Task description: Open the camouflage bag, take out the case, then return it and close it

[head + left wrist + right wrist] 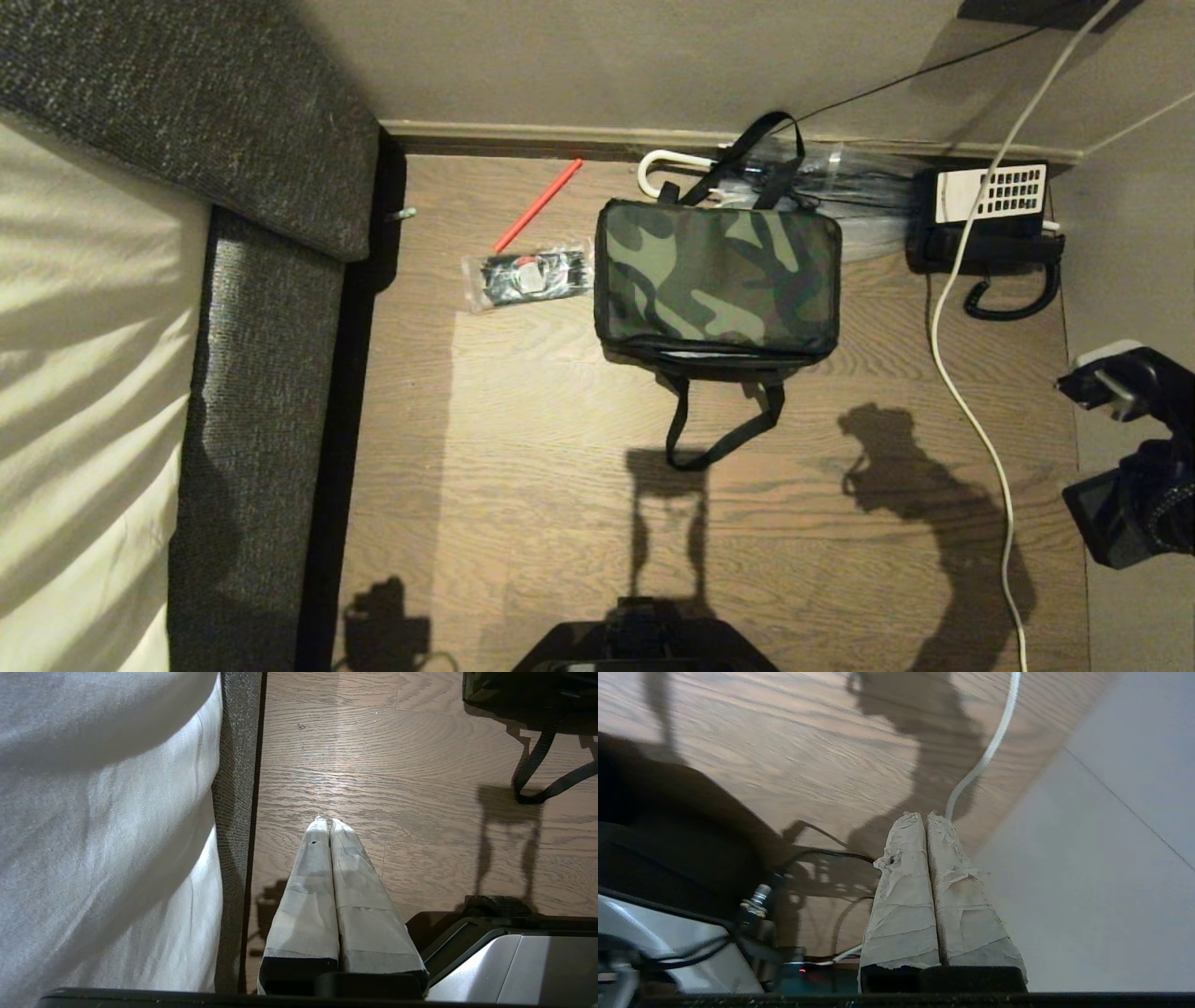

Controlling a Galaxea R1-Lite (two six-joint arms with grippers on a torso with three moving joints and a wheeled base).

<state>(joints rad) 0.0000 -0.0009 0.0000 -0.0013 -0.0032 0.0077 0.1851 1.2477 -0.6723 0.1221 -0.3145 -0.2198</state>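
Observation:
The camouflage bag [717, 280] lies flat on the wooden floor near the far wall. One black webbing handle [719, 431] trails toward me and the other lies behind the bag. No case shows in any view. My left gripper [327, 821] is shut and empty, low beside the sofa and well short of the bag, whose corner [528, 690] and handle loop [542, 780] show ahead of it. My right gripper [927, 815] is shut and empty, off to the bag's right by the side wall, with its arm [1134, 467] at the view's edge.
A clear plastic packet of black items [527, 273] and a red stick [539, 203] lie left of the bag. A white-handled umbrella [667, 163] lies behind it and a black desk phone [990, 219] stands at its right. A white cable [971, 401] runs along the floor. A grey sofa [261, 392] borders the left.

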